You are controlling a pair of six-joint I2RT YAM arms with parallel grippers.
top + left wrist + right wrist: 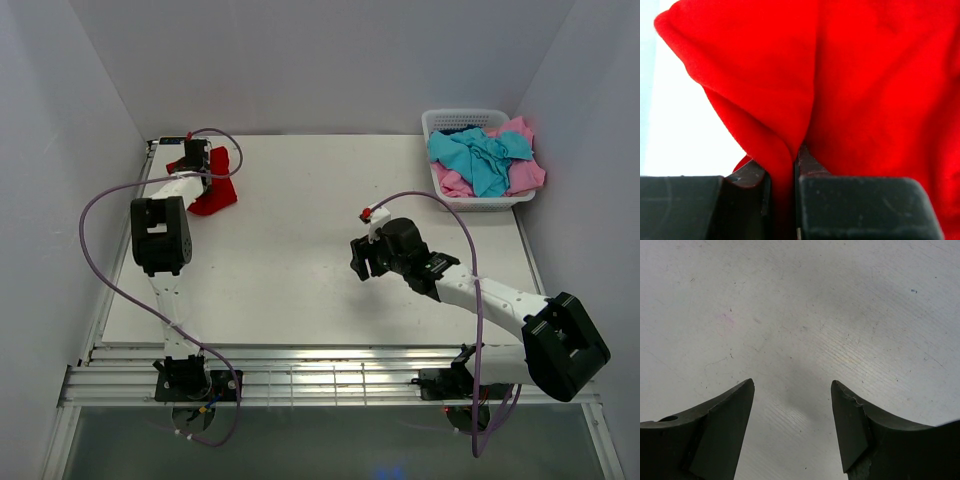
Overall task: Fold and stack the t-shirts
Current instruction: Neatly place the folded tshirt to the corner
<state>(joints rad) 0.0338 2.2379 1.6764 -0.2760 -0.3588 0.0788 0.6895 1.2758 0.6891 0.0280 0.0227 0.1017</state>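
Upper left of the frame: the left end effector [782, 161] is clamped on a fold of the red t-shirt [216, 196], bunched on the white tabletop [290, 230]. Mid-frame, the right end effector [792, 387] hovers, fingers apart. Upper right, a turquoise t-shirt [480, 157] and a pink t-shirt [526, 176] fill a white basket [440, 119].

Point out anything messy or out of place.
The red shirt sits bunched at the far left, pinched in the left claw. The pink shirt spills over the basket rim, tangled with the blue shirt.
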